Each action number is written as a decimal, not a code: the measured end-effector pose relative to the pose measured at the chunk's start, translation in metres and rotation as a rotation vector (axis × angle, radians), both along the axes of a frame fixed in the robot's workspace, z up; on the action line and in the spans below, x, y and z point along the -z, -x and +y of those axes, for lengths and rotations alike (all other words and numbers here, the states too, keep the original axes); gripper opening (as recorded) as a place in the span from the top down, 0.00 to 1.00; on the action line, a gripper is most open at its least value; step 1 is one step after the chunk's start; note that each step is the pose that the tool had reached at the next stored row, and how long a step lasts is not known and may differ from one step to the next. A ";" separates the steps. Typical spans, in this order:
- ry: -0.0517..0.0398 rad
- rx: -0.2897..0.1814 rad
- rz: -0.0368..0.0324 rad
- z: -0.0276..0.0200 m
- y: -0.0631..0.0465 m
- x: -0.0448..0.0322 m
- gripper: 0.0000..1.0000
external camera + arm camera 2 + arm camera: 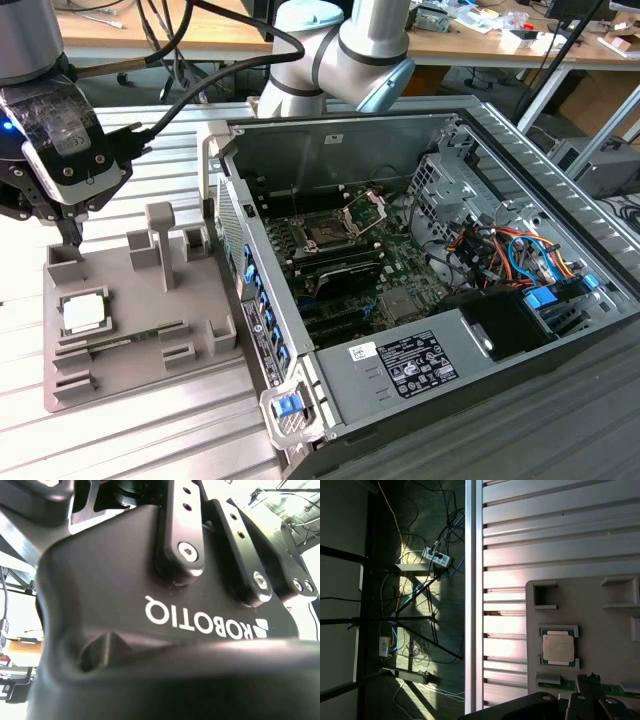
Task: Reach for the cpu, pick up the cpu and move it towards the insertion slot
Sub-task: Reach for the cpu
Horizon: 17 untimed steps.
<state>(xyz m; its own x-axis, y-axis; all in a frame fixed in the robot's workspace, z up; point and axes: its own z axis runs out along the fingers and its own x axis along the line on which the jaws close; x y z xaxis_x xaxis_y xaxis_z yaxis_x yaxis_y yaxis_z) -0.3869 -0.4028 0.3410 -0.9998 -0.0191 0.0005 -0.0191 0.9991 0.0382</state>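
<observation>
Whitish-silver square cpu (pixel 83 313) lay in grey plastic tray (pixel 125 300) on ribbed metal table (pixel 150 420), jaws hovered near above, apart or together, couldn't tell.

Whitish cpu (pixel 83 313) flat in grey tray (pixel 135 345), dark square insertion slot (pixel 327 235) inside case (pixel 330 150)

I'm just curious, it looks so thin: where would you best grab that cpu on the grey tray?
Probably by two opposite edges, from straight above: the cpu lies flat, face up, in the grey tray, whose raised corner guides hem it in.
</observation>
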 end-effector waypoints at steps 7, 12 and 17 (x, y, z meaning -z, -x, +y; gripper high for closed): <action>0.0000 0.000 0.0000 0.0000 0.000 0.0022 0.89; 0.0001 0.000 0.0000 -0.0001 0.000 0.0035 0.89; 0.0001 0.000 0.0000 -0.0001 0.000 0.0050 0.89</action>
